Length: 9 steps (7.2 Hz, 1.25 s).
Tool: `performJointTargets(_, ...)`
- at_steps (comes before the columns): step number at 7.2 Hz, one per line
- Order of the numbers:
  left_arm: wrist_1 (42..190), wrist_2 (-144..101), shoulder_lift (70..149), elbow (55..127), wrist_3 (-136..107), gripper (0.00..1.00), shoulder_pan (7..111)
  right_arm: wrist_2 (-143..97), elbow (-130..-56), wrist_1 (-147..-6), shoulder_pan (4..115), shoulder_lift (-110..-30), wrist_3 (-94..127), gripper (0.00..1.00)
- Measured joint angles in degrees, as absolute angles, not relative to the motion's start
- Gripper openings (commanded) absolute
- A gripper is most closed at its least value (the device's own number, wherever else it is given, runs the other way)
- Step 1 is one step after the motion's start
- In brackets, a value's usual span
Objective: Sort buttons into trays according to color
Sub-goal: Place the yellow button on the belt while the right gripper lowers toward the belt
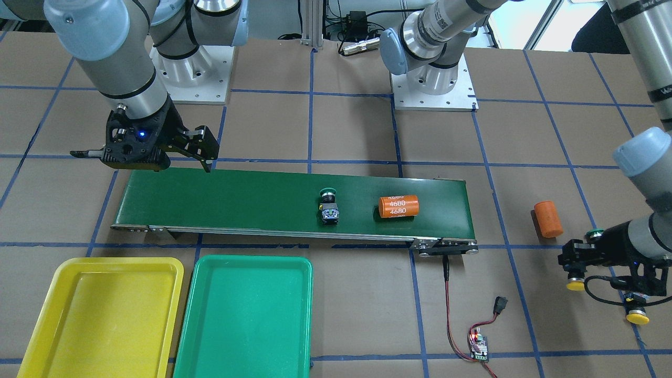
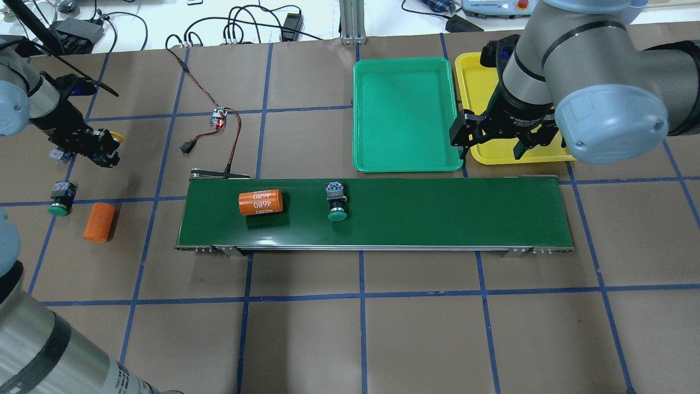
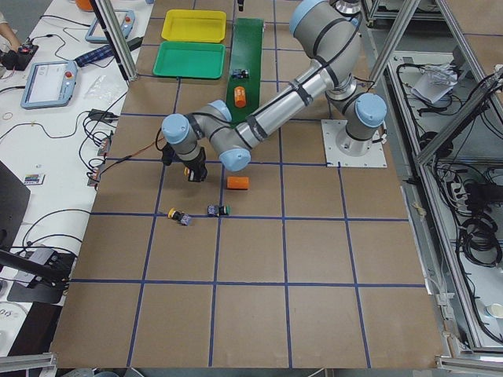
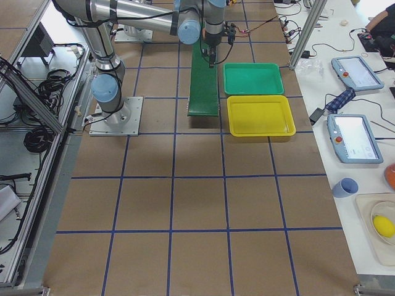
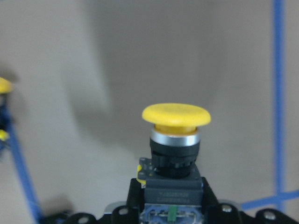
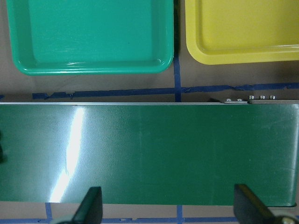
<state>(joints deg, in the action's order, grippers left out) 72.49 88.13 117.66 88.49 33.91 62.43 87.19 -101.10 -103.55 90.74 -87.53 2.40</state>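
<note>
My left gripper (image 1: 575,265) is shut on a yellow-capped button (image 5: 175,140), held off the table beyond the belt's end; its cap also shows in the front view (image 1: 575,285). A second yellow button (image 1: 637,315) and a green button (image 2: 60,200) lie on the table near it. Another green button (image 1: 329,206) lies on the dark green conveyor belt (image 1: 236,199) near its middle. My right gripper (image 1: 146,160) is open and empty above the belt's other end, beside the green tray (image 1: 244,315) and the yellow tray (image 1: 100,315). Both trays are empty.
An orange cylinder marked 4680 (image 1: 399,206) lies on the belt next to the green button. A plain orange cylinder (image 1: 548,219) lies on the table near my left gripper. A small circuit board with red and black wires (image 1: 479,346) sits by the belt's end.
</note>
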Motion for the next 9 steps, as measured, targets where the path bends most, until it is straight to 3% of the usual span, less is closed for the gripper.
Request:
performJointTargets(3,69.11,87.75,102.93,105.14,16.77,0.0,72.09,86.93,-101.29,-102.92,90.79,-87.18,2.14,1.0)
performJointTargets(6,62.34,87.58,97.41,114.07,3.1,0.0,80.79,86.96,-101.62,-102.83,90.81,-87.21,2.41,1.0)
performJointTargets(7,62.07,87.45,97.39,114.89,-0.08,0.28,82.52,86.89,-102.01,-102.83,91.15,-87.26,2.59,1.0)
performJointTargets(8,61.93,87.5,97.61,115.73,-1.62,0.86,83.8,86.83,-102.27,-102.95,92.17,-87.13,2.77,1.0)
performJointTargets(9,61.73,87.6,97.63,116.63,-2.01,1.0,84.42,86.81,-102.4,-103.25,93.53,-86.65,3.26,1.0)
